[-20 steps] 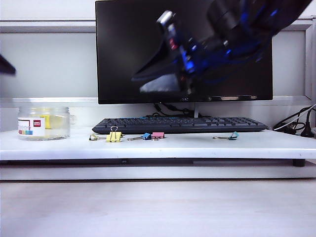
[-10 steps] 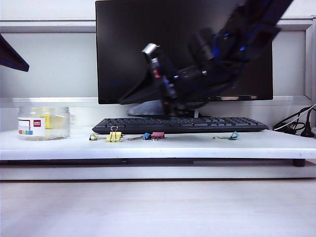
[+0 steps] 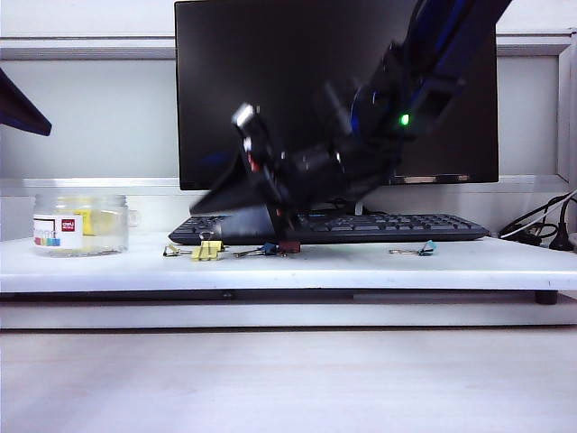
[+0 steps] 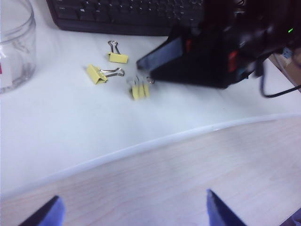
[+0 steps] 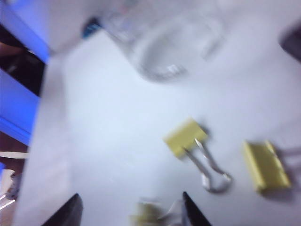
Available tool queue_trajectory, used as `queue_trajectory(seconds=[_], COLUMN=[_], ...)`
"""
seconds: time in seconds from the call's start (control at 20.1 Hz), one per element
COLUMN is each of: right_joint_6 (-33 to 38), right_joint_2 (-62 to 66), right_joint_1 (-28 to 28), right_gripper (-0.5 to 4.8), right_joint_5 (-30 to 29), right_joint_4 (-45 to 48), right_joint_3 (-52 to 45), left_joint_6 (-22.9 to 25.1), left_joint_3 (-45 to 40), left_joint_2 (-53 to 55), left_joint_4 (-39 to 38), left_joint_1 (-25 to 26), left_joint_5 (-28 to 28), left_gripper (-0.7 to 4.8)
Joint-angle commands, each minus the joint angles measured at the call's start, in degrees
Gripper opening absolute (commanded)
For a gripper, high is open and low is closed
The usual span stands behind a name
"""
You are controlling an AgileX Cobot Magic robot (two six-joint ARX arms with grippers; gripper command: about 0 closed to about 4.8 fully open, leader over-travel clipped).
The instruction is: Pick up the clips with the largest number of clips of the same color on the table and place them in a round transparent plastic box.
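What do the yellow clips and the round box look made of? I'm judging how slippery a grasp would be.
Clips: yellow painted body, probably metal, with shiny silver wire handles. Round transparent plastic box: clear glossy plastic, contents showing through, paper-like label. Open right claw hovers above the clips.

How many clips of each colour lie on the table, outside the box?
Yellow clips: 3
Blue clip: 1
Pink clip: 1
Teal clip: 1
Total: 6
Right gripper open above the yellow clips; left gripper open, raised at the left.
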Motion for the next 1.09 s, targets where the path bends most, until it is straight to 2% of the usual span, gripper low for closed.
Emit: queue_trajectory(seconds=[0.05,0.45,1.09], right_joint_6=[-0.9,-3.0,-5.9], right_joint_2=[0.3,0.3,0.3], right_joint_1=[0.0,0.1,0.2], right_gripper=[2.70,2.70,2.58], right_joint_5=[1.3,4.9,2.2], right_joint_4=[1.0,1.4,-5.9], right_joint_3=[0.2,0.2,0.2], left_joint_6=[0.3,0.3,0.3], left_joint_3=[0.3,0.3,0.3], left_joint_2=[0.0,0.0,0.0], left_joint_4=[0.5,0.5,0.9], left_joint_1=[0.0,0.0,0.0], left_joint_5=[0.2,0.2,0.2], left_gripper=[4.02,4.02,4.02])
